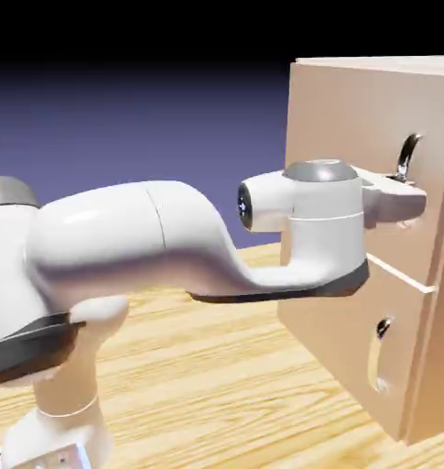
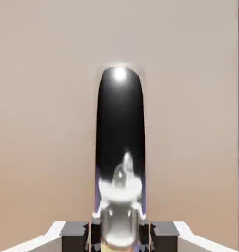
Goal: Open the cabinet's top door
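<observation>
Gripper [image 2: 120,235], mine: pinched on the long silver handle [image 2: 120,147] of the top door [image 1: 353,119]. Cabinet [image 1: 353,348] upright on wooden bench [image 1: 198,366]; lower panel shut.

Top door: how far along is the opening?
Done: the gripper has reached and shut on the handle of the top door. In hand: that grip. Left: the pull itself; the door looks flush with the cabinet, not swung out.
</observation>
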### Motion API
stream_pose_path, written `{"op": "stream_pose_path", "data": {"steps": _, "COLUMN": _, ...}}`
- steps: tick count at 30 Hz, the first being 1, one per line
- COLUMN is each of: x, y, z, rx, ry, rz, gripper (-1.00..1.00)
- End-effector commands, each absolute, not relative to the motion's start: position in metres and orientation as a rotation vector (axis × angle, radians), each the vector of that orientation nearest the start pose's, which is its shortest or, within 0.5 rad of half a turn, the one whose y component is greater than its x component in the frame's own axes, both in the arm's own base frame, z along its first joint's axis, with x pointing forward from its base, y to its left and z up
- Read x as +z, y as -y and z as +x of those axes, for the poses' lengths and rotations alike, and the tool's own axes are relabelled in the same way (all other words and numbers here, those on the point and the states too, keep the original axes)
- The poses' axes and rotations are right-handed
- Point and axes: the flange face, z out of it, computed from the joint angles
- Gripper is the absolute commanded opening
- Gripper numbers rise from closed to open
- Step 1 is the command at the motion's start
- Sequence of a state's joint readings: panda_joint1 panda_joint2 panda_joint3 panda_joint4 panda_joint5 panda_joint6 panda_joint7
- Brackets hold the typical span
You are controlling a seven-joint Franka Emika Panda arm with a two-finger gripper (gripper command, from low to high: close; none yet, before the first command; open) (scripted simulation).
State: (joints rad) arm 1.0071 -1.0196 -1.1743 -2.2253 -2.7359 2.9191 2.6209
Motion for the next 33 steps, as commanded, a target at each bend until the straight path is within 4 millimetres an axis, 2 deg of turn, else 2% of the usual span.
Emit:
{"op": "stream_pose_path", "data": {"steps": 1, "x": 0.531, "y": 0.163, "z": 0.423, "rx": -1.792, "ry": -0.779, "rz": -1.756, "gripper": -1.00}}
{"op": "stream_pose_path", "data": {"steps": 10, "x": 0.531, "y": 0.128, "z": 0.354, "rx": -1.901, "ry": -0.953, "rz": -1.735, "gripper": -1.00}}
{"op": "stream_pose_path", "data": {"steps": 20, "x": 0.531, "y": 0.071, "z": 0.280, "rx": -2.026, "ry": -1.173, "rz": -1.692, "gripper": -1.00}}
{"op": "stream_pose_path", "data": {"steps": 26, "x": 0.531, "y": 0.036, "z": 0.247, "rx": -2.088, "ry": -1.290, "rz": -1.663, "gripper": -1.00}}
{"op": "stream_pose_path", "data": {"steps": 33, "x": 0.531, "y": -0.001, "z": 0.218, "rx": -2.146, "ry": -1.406, "rz": -1.628, "gripper": -1.00}}
